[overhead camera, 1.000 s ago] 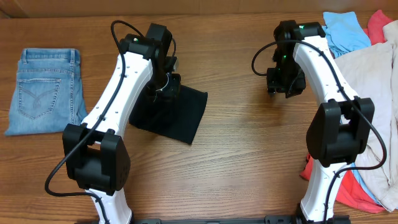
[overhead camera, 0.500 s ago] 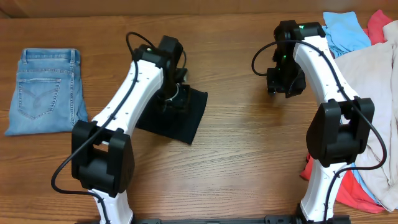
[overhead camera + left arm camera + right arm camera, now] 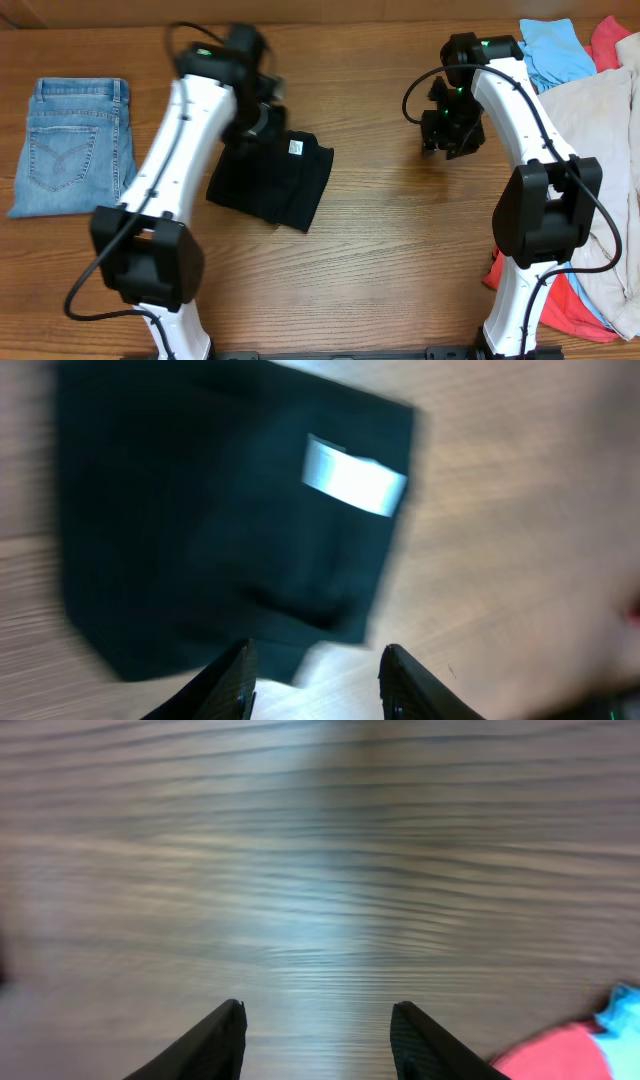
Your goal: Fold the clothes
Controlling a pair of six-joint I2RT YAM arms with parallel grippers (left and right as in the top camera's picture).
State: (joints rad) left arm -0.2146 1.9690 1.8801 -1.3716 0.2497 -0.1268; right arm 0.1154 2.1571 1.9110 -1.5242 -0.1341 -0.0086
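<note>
Jeans [image 3: 70,145]: folded, at 9 o'clock on the table [image 3: 380,250].
Left gripper [image 3: 315,660]: jaws spread, empty, at the shirt's 12 o'clock edge.
Black T-shirt [image 3: 265,185]: folded, left of centre.
White label [image 3: 354,477]: on the shirt's top face, writing too blurred to read.
Right gripper [image 3: 318,1020]: jaws spread, over bare wood.
Clothes pile [image 3: 600,110]: cream, blue and coral, at 3 o'clock.

Under our left gripper [image 3: 318,660] the folded black T-shirt [image 3: 220,530] blocks the way down, with free table [image 3: 500,560] just to its right. Our right gripper [image 3: 318,1015] has bare wood ahead, and the clothes pile [image 3: 600,120] crowds its right.
</note>
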